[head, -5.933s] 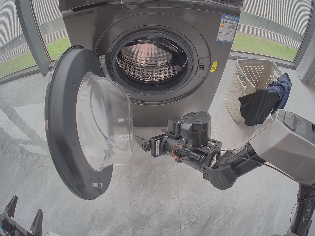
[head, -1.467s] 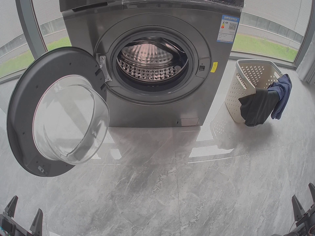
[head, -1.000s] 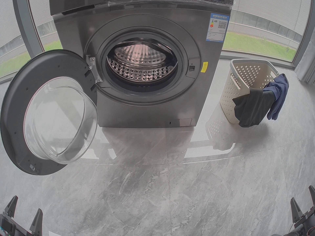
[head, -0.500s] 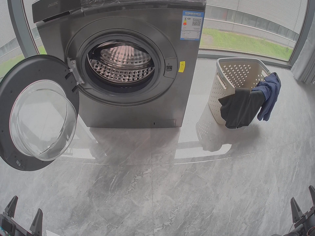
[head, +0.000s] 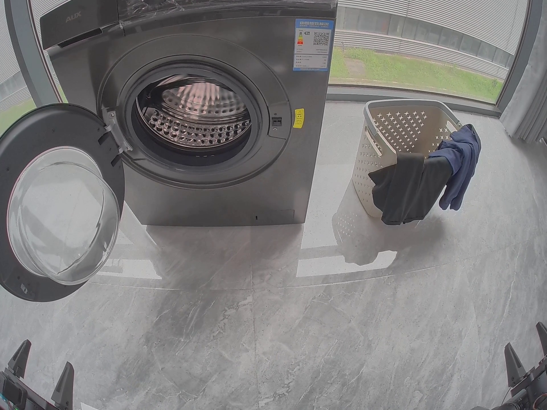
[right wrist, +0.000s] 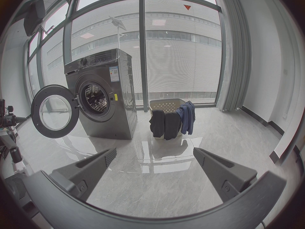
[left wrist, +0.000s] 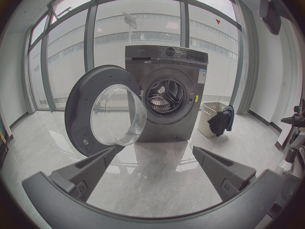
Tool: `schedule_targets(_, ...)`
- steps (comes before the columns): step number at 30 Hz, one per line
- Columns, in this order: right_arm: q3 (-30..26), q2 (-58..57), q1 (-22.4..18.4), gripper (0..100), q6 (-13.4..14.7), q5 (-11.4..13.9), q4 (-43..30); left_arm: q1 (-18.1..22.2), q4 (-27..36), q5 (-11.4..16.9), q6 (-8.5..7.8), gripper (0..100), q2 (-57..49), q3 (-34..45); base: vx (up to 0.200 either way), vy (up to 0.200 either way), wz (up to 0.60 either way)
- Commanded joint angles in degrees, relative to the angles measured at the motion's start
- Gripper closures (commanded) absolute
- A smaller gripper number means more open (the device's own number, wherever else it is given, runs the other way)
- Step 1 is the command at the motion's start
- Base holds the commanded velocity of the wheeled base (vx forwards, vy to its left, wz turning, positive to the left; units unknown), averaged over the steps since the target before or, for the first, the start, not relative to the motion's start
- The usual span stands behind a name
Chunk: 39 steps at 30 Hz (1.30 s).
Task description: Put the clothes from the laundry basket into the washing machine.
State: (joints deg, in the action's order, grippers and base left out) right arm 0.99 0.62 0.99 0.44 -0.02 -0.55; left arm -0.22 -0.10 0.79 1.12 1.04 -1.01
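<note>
Washing machine door [head: 34,138] open, drum [head: 196,112] empty | clothes [head: 407,186] draped on laundry basket [head: 393,105], none loaded | left hand [left wrist: 153,149], right hand [right wrist: 154,150] spread, empty

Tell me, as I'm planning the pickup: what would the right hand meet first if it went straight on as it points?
Likely the dark clothes draped over the laundry basket, with bare floor between; depth is unclear.

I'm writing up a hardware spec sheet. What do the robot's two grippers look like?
The left gripper and right gripper look alike. Each has two matte dark-grey, wedge-shaped fingers that taper to blunt tips. There is a finely ribbed patch on each inner face near the tip and a round screw hole near each base. A curved dark-grey bar joins them.
</note>
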Motion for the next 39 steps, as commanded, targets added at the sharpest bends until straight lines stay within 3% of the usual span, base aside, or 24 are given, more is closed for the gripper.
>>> schedule_targets(1, -0.7, -0.6, 0.0, 0, 0.0, 0.0, 0.0, 0.0, 0.0, 0.0, 0.02, 0, -0.9, 1.0, 0.0, -0.2, 0.0)
schedule_targets(14, -0.7, -0.6, 0.0, 0, 0.0, 0.0, 0.0, 0.0, 0.0, 0.0, 0.11, 0, -0.9, 1.0, 0.0, -0.2, 0.0)
schedule_targets(26, -0.7, -0.6, 0.0, 0, 0.0, 0.0, 0.0, 0.0, 0.0, 0.0, 0.64, 0, -0.9, 1.0, 0.0, 0.0, 0.0)
schedule_targets(35, -0.7, -0.6, 0.0, 0, 0.0, 0.0, 0.0, 0.0, 0.0, 0.0, 0.55, 0, -0.9, 1.0, 0.2, 0.0, 0.0)
schedule_targets(39, -0.7, -0.6, 0.0, 0, 0.0, 0.0, 0.0, 0.0, 0.0, 0.0, 0.46, 0, -0.8, 1.0, 0.0, 0.0, 0.0)
